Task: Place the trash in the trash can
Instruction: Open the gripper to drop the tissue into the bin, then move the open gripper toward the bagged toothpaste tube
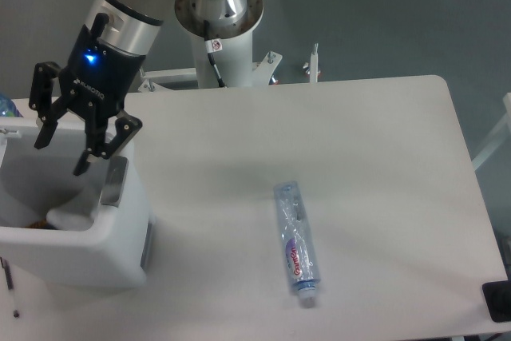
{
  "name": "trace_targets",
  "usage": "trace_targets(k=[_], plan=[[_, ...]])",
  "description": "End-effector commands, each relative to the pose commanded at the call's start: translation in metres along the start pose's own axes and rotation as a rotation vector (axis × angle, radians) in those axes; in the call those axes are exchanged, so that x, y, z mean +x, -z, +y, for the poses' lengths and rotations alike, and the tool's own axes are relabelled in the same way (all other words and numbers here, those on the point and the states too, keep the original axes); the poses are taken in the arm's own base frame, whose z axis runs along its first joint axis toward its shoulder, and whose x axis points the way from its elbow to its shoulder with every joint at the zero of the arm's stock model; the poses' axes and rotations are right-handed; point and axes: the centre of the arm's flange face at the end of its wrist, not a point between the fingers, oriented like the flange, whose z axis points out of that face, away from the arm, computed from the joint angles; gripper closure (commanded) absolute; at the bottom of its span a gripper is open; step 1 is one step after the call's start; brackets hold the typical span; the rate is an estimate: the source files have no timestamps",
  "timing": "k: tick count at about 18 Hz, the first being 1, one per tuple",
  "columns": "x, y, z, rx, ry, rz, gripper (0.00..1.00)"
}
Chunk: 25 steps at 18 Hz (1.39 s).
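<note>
Directly below the tool (62, 143), the white wrapper (70, 217) lay inside the trash can (88, 257), against the can's inner wall on the side nearer the tabletop's middle. The tool itself hung over the can's open top with its fingers (90, 149) spread wide and nothing between them. By the look of it, the wrapper step was finished: the piece sat in the bin and the tool was empty above it.

Well away from the tool, out toward the middle of the tabletop (383, 141) and nearer its front edge, the flattened clear bottle (297, 242) with the purple-red label lay flat, cap end pointing away from the arm's base, untouched. The next move would likely call for lifting clear of the can's rim, crossing to the bottle, turning the fingers across its narrow width and coming down low, since a flattened bottle gives little height to pinch.
</note>
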Motion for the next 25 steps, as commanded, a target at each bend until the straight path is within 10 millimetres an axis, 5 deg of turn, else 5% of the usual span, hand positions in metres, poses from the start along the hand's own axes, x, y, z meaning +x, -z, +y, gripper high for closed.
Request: trace_targets(k=[4, 7, 15, 17, 21, 25], plan=[[-0.041, 0.026, -0.004, 0.033, 0.039, -0.062, 0.00], [-0.083, 0.024, -0.008, 0.021, 0.092, -0.111, 0.00], [-0.147, 0.009, -0.058, -0.064, 0.322, -0.097, 0.00], [-0.160, -0.002, -0.049, -0.112, 0.368, -0.078, 0.00], [-0.239, -0.037, 0.012, -0.257, 0.498, -0.121, 0.00], [-0.288, -0.035, 0.028, -0.274, 0.544, -0.150, 0.00]])
